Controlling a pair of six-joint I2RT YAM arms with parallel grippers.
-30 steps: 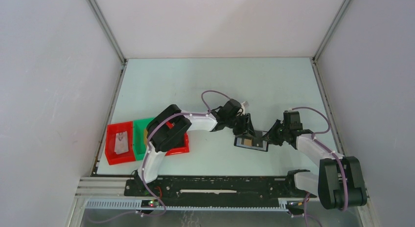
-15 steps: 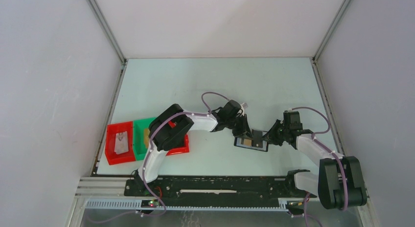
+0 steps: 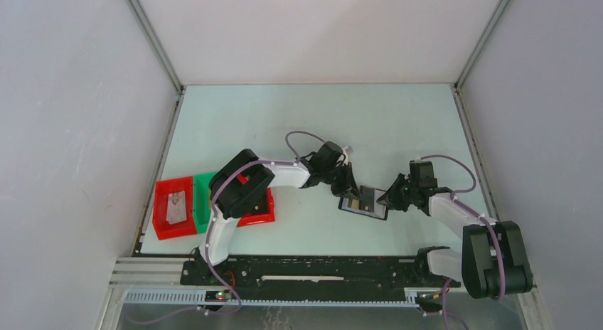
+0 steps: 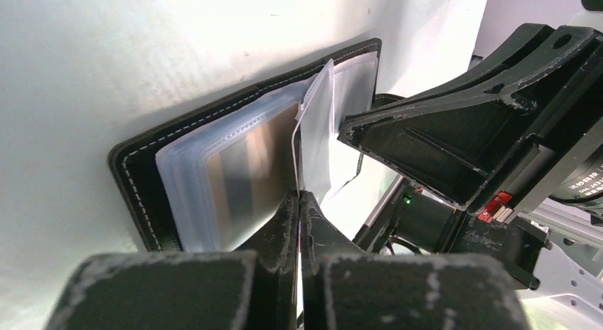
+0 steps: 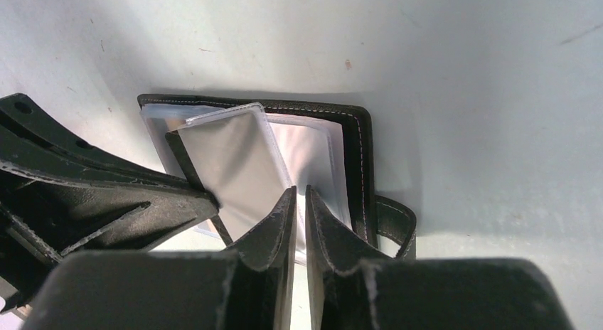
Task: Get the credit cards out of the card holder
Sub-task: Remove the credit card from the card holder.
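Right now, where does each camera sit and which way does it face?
Top external: above, behind left arm and right arm, both visible, facing down at the table.
Left wrist: on that arm, along the left gripper pinching a clear sleeve.
Right wrist: on that arm, along the right gripper.
Shared: all show the card holder.
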